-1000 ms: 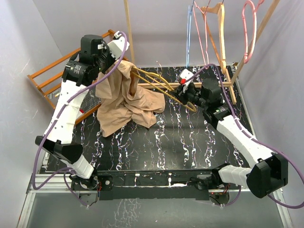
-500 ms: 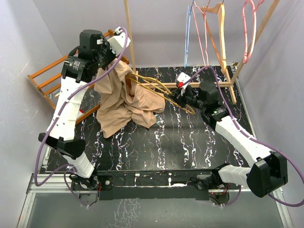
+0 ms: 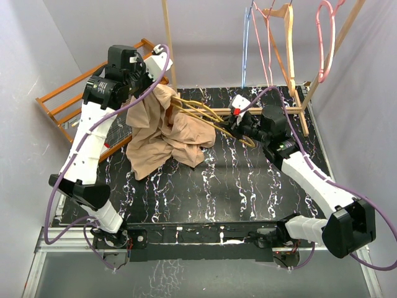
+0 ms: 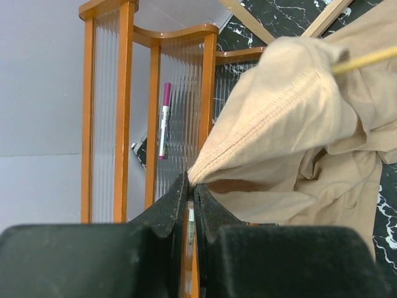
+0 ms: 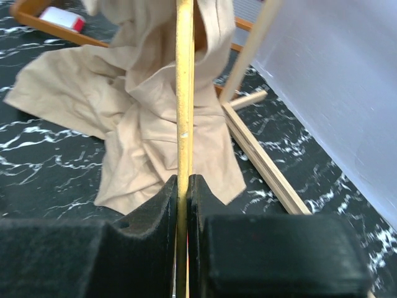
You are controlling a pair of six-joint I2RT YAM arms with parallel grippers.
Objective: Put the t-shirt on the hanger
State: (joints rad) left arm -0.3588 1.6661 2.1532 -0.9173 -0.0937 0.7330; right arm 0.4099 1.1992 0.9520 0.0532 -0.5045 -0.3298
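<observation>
The tan t-shirt (image 3: 164,133) hangs in a crumpled drape at the table's back left, its lower folds resting on the black marbled surface. My left gripper (image 3: 151,79) holds it up, shut on a stitched hem (image 4: 248,133). The mustard-yellow hanger (image 3: 208,116) lies nearly level, its left end pushed into the cloth. My right gripper (image 3: 243,128) is shut on the hanger's right end. In the right wrist view the hanger (image 5: 184,93) runs straight up from my right gripper (image 5: 183,181) into the t-shirt (image 5: 142,118). A thin length of the hanger (image 4: 366,60) pokes out of the cloth in the left wrist view.
An orange wooden rack (image 3: 65,102) with ribbed clear panels stands at the back left, close behind my left gripper (image 4: 191,186); a purple marker (image 4: 165,118) lies on it. A wooden stand (image 3: 291,56) at the back right carries blue, pink and wooden hangers. A light wooden bar (image 5: 263,158) lies on the table.
My left gripper rose with the t-shirt hem, then came a little right and down. The right gripper and hanger shifted slightly left.
</observation>
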